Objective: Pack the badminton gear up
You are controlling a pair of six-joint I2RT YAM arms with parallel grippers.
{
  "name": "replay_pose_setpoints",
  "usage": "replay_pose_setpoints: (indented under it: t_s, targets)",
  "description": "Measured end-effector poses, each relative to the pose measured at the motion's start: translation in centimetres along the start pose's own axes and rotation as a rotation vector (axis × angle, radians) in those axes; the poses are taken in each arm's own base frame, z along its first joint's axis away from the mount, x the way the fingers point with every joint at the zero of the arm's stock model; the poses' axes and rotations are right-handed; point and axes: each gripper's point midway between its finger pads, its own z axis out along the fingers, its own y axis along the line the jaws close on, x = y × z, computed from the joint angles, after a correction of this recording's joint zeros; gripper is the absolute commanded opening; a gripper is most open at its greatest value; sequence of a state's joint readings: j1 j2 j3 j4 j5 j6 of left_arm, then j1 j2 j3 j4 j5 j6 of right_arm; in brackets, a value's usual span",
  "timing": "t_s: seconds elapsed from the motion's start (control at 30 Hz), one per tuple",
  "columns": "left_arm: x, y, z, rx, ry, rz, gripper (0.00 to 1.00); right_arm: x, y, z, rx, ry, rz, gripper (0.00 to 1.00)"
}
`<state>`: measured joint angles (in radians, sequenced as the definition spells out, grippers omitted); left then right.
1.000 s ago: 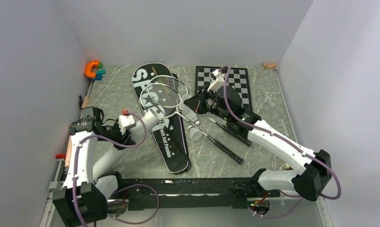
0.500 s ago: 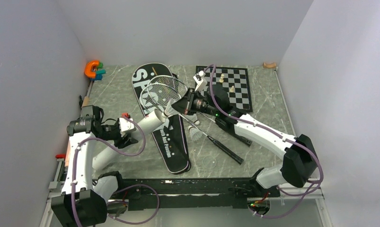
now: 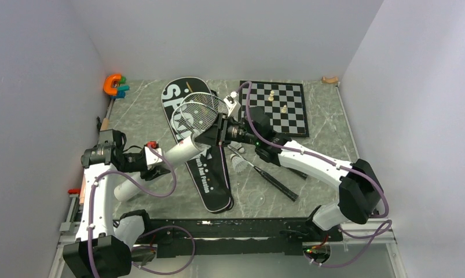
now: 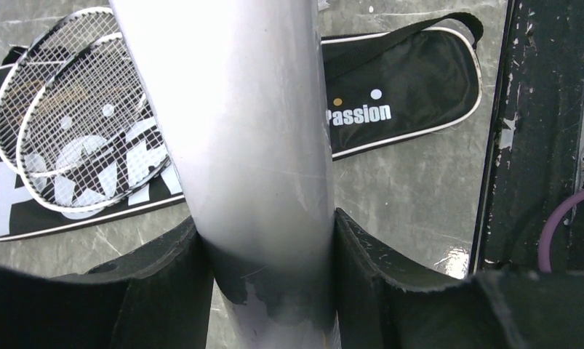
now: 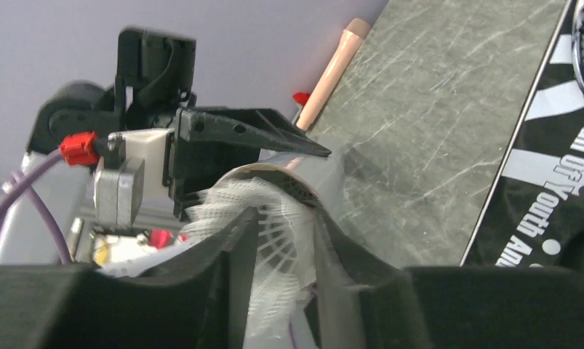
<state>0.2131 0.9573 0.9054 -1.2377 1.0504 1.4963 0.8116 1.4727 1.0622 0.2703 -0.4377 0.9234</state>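
Grey marbled worktop [image 3: 137,116], enclosed by pale walls. Your left fingers [image 4: 158,291] clench the whitish tube [image 4: 238,145], tilted above the racket bag [image 3: 209,174]. Your right fingers [image 5: 201,305] release a shuttlecock [image 5: 274,240] at the tube's open mouth. Two rackets [image 3: 204,113] lie, heads overlapping, on the bag, beside the chessboard [image 3: 288,104].

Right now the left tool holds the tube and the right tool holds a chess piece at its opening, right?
Not quite. The right wrist view shows the right tool releasing a white feather shuttlecock at the opening of the tube instead. The left tool does hold the tube.
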Motion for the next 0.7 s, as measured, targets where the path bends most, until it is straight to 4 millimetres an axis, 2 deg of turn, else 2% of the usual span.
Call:
replay_pose_setpoints:
  t_s: [0.07,0.13,0.43,0.7]
  targets:
    - [0.0,0.1,0.0,-0.001,-0.001,0.012,0.36,0.4,0.6,0.1,-0.019,0.013,-0.012,0.56]
    - [0.0,0.1,0.0,-0.002,0.001,0.014,0.35,0.6,1.0,0.0,-0.031,0.017,-0.024,0.61]
    - [-0.5,0.5,0.1,-0.010,-0.026,0.043,0.34,-0.2,1.9,-1.6,-0.010,-0.028,-0.090,0.64]
    - [-1.6,0.2,0.1,-0.008,-0.078,0.073,0.34,1.0,-1.7,-2.5,0.150,-0.018,-0.140,0.65]
